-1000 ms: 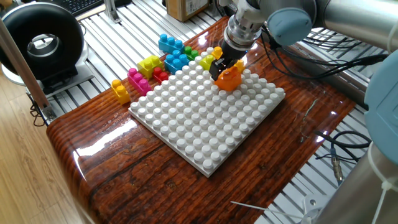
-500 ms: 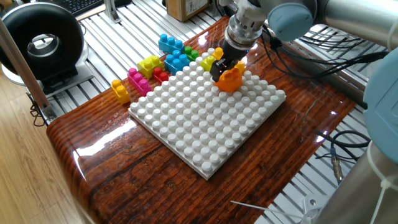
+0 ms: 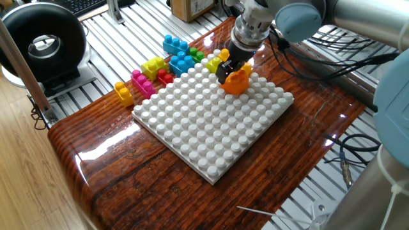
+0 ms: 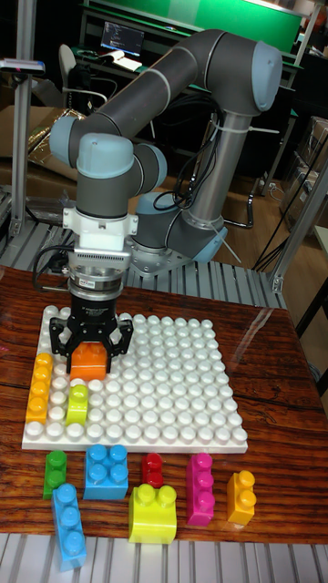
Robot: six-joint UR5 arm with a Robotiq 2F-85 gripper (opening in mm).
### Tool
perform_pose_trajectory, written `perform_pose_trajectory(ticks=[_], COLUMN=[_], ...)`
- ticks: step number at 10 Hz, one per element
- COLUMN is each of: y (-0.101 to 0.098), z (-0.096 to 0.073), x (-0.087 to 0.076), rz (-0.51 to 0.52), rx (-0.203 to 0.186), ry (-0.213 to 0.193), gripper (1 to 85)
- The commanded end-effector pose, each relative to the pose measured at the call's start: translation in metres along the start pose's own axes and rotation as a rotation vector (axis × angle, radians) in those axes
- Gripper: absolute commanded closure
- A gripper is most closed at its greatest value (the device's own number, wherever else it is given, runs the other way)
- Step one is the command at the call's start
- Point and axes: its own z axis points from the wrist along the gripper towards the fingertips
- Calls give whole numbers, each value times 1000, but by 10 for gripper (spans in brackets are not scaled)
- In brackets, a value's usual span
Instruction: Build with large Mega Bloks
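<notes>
The gripper (image 4: 89,351) clamps an orange brick (image 4: 88,359) onto the baseplate (image 4: 173,383); two bricks sit placed beside it, seven loose bricks remain

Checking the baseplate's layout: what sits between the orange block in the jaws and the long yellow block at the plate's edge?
In the tall fixed view, only bare white studs separate the orange block from the yellow block.

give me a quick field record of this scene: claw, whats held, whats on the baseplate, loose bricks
claw: claw closed around the orange brick
held brick: low over the white baseplate, seating not clear
on baseplate: long yellow-orange brick and lime brick by its edge
loose bricks: green, two blue, red, yellow, magenta and small orange ones beside the baseplate on the wooden table
</notes>
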Motion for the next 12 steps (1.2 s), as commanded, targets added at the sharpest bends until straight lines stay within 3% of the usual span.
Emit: perform_pose_trajectory(ticks=[1,6,12], y=[2,2,3], z=[0,-1,1], x=[-2,-1,-2], rz=[-14,-37,-49], rx=[-6,-10,-12], ry=[-7,1,0], gripper=[380,313,300])
